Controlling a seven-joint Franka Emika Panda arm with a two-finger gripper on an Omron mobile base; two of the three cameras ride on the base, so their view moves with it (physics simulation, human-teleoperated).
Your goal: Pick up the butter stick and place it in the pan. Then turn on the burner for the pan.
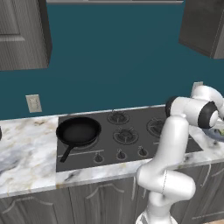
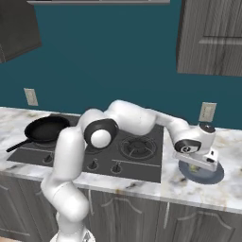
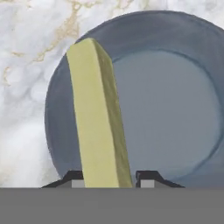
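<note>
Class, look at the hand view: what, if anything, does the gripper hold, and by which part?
The gripper grips the butter stick at its near end, above the grey-blue dish.

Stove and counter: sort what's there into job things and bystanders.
Job:
butter stick, between the gripper tips
pan on the stove
burner knobs

Bystanders:
grey-blue dish under the butter
wall outlets
cabinets

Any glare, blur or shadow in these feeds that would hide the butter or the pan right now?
Hand view: sharp and evenly lit; the butter stick reads clearly between the finger tips, over the grey-blue dish. Left base view: flat rendered light, the pan is black but well outlined. Right base view: no glare; the gripper is in plain view, and a bit of the stick shows beneath its fingers.
</note>
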